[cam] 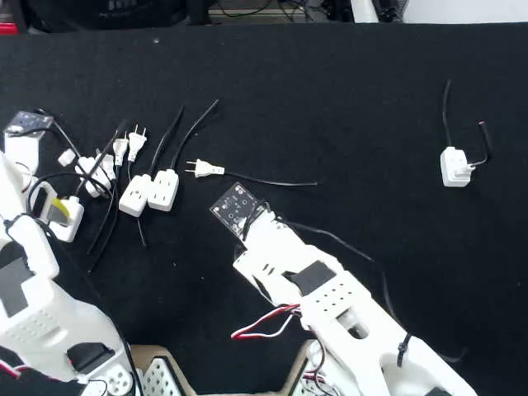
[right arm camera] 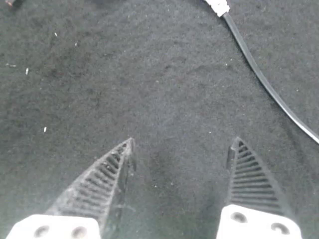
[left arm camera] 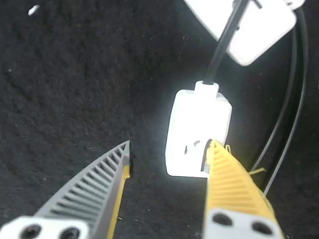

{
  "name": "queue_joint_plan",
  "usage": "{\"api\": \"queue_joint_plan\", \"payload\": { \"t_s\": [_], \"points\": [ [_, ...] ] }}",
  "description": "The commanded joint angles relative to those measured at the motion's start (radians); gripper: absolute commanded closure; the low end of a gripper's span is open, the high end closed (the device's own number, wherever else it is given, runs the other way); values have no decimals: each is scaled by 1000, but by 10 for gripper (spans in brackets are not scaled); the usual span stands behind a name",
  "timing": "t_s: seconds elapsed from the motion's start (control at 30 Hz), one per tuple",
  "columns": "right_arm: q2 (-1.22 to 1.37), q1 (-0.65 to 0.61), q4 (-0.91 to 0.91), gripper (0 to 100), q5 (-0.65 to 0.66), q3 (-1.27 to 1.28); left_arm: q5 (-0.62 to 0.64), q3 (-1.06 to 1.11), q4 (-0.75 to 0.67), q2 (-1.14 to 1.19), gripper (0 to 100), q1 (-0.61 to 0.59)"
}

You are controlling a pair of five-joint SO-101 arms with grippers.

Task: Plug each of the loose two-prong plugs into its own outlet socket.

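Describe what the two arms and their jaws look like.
The left arm and right arm are white plastic with black motor blocks. Red and white wires loop beside the right arm. The left gripper has ribbed triangular jaws, one grey, one yellow; the right gripper has two dark ribbed ones.

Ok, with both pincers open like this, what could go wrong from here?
1. The left pincer straddles a white socket that sits against the yellow finger, off-centre; closing may shove or twist it rather than grip it squarely.
2. Black cords cross around the neighbouring sockets, so lifting one could drag others.
3. The right pincer is over bare cloth, the loose plug clear of it; closing here would likely miss.
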Motion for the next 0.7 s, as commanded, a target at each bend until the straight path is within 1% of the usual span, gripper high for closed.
{"api": "queue_joint_plan", "payload": {
  "t_s": [0.0,0.07,0.13,0.27,0.33,0.5,0.67],
  "points": [
    [-25,-11,-26,719,2,-5,-15,-53,-54,57,750,-7],
    [-25,-11,-26,719,2,-5,-15,-62,-61,66,750,-7],
    [-25,-11,-26,719,2,-5,-15,-101,-37,66,750,-15],
    [-25,-11,-26,719,2,-5,-15,-237,92,75,750,-25],
    [-25,-11,-26,719,2,-5,-15,-282,126,80,750,-33],
    [-25,-11,-26,719,2,-5,-15,-263,64,157,752,-59],
    [-25,-11,-25,719,2,-5,-14,-308,35,216,753,-94]
  ]
}}
